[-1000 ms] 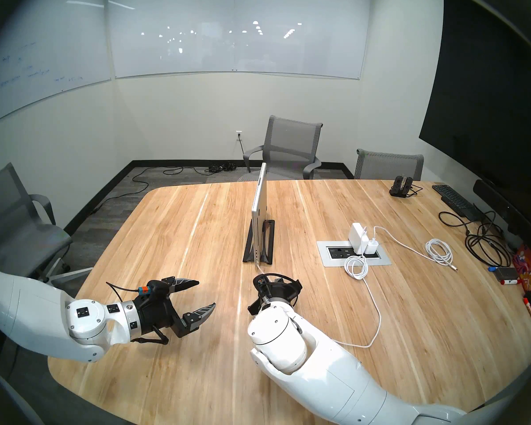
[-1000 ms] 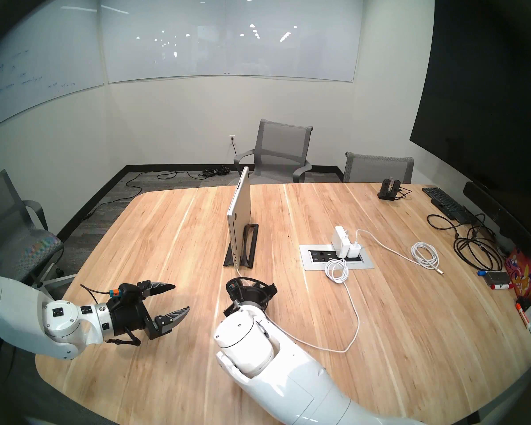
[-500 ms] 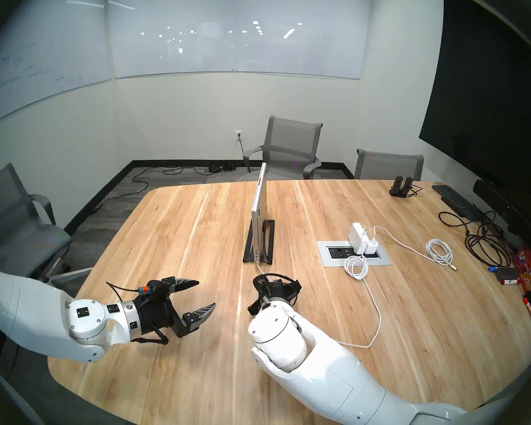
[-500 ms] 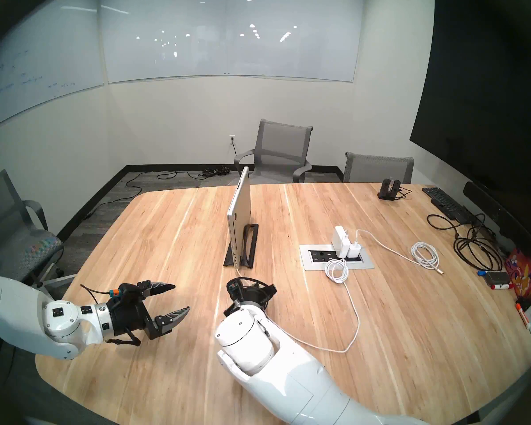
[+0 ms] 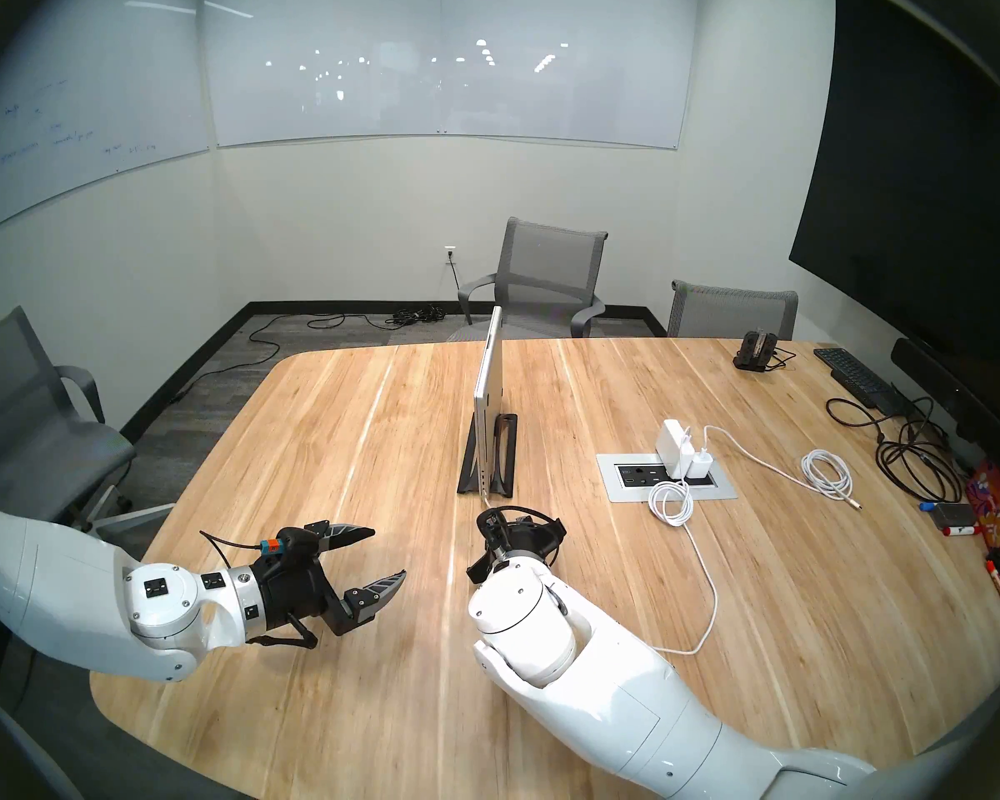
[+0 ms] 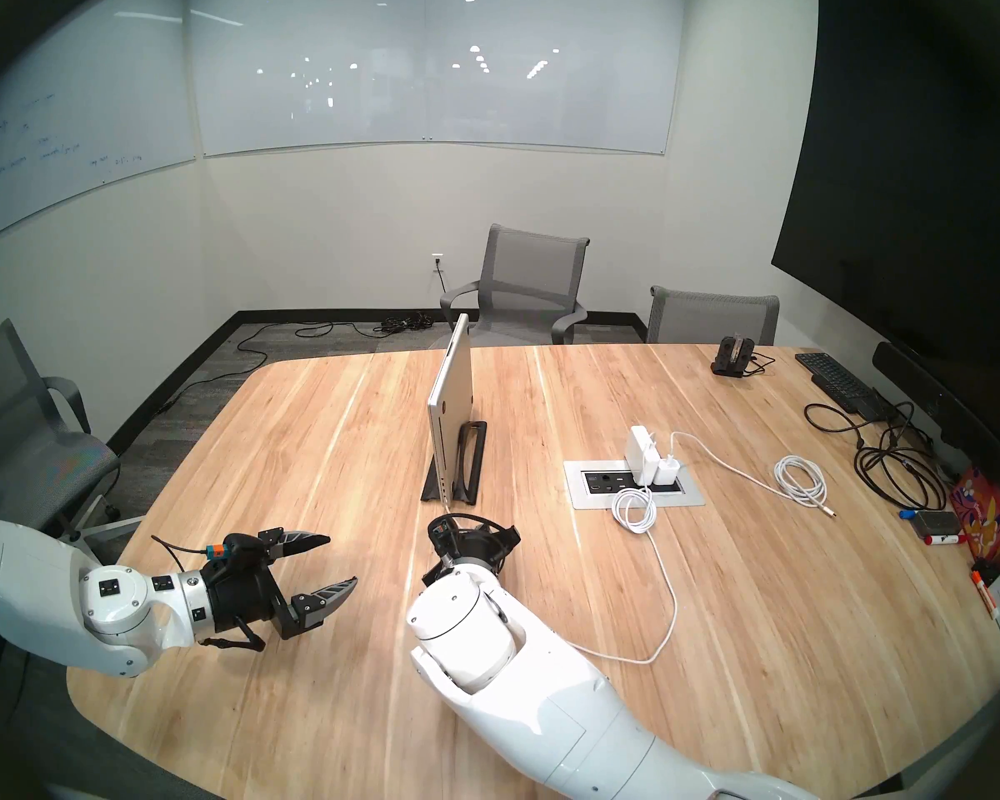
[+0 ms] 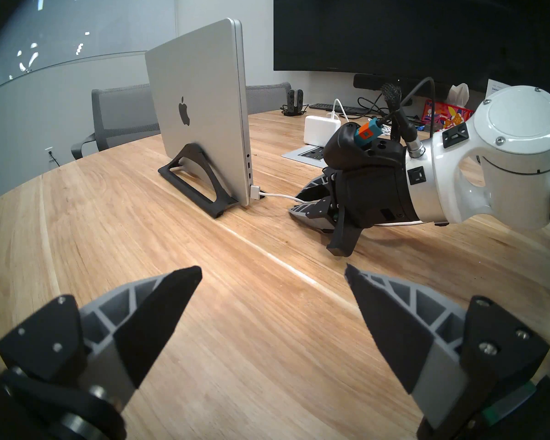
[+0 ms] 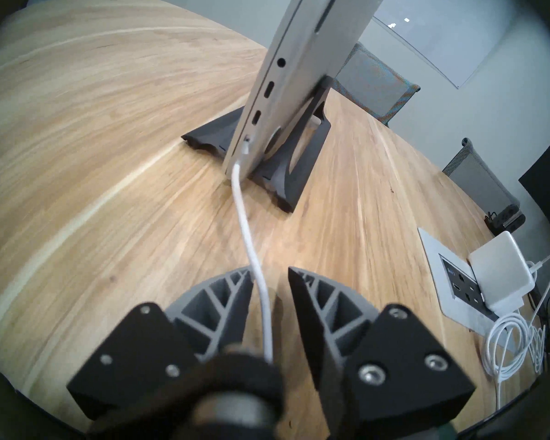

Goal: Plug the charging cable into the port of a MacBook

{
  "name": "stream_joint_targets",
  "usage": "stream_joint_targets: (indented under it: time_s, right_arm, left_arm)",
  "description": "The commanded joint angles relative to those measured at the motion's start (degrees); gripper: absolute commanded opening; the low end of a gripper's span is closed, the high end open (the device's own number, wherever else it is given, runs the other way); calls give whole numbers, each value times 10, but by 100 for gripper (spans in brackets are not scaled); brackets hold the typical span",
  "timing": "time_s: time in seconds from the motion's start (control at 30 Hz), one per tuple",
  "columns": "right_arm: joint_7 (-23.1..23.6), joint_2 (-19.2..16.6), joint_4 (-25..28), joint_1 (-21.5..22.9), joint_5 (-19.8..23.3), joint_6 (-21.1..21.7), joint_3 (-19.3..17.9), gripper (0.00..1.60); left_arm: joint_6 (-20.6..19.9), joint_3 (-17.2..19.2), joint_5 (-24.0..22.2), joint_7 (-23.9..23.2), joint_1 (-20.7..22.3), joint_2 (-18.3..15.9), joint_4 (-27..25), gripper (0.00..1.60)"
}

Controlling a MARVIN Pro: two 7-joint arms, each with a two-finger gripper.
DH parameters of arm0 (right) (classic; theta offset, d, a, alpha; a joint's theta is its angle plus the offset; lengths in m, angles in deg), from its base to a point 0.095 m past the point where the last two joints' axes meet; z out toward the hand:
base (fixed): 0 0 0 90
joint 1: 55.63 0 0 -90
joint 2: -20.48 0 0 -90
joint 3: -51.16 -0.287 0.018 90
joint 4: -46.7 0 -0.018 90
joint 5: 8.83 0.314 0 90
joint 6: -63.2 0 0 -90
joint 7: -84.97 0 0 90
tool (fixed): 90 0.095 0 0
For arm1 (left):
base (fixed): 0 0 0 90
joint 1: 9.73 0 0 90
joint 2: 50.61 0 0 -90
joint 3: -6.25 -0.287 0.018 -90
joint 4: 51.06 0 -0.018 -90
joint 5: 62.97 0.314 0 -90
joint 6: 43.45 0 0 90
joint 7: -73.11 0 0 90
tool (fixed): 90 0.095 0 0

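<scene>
Closest in, the right gripper (image 8: 270,279) hung low over the wooden table (image 8: 77,144), its jaws parted by a narrow gap. Through that gap ran the charging cable (image 8: 246,236), lying against the inner face of one finger (image 8: 223,290) and clear of the other, so nothing was clamped. Ahead of the fingertips the cord rose off the table to its flat connector (image 7: 255,198), seated in the lowest port on the edge of the MacBook (image 7: 200,112). That laptop stood closed and on edge in a black stand (image 7: 197,182), directly beyond the gripper, with three empty ports above the connector. Nothing stood between the fingertips and the plug except the cord itself.

Off to one side, well apart, the left gripper (image 7: 272,272) hovered above bare table with its jaws spread wide and empty.

Farther off on the other side lay a white power brick (image 8: 502,271) plugged into a recessed outlet panel (image 8: 438,261), with slack cord looped just beside it. Beyond that a separate coiled white cable (image 5: 826,472) lay near tangled black cables (image 5: 913,464) and a black keyboard (image 5: 858,377).
</scene>
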Motion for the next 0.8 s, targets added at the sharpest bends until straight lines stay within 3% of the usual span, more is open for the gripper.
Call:
stream_joint_targets:
  time_s: [0.0,0.57,0.77]
  right_arm:
    - [6,10,-3,20,0,-11,-2,87]
    - [29,23,-32,43,-6,-22,-8,76]
    - [33,24,-32,43,-7,-22,-11,62]
  left_arm:
    - [2,5,1,1,4,1,-2,160]
    - [2,5,1,1,4,1,-2,160]
    - [2,5,1,1,4,1,-2,160]
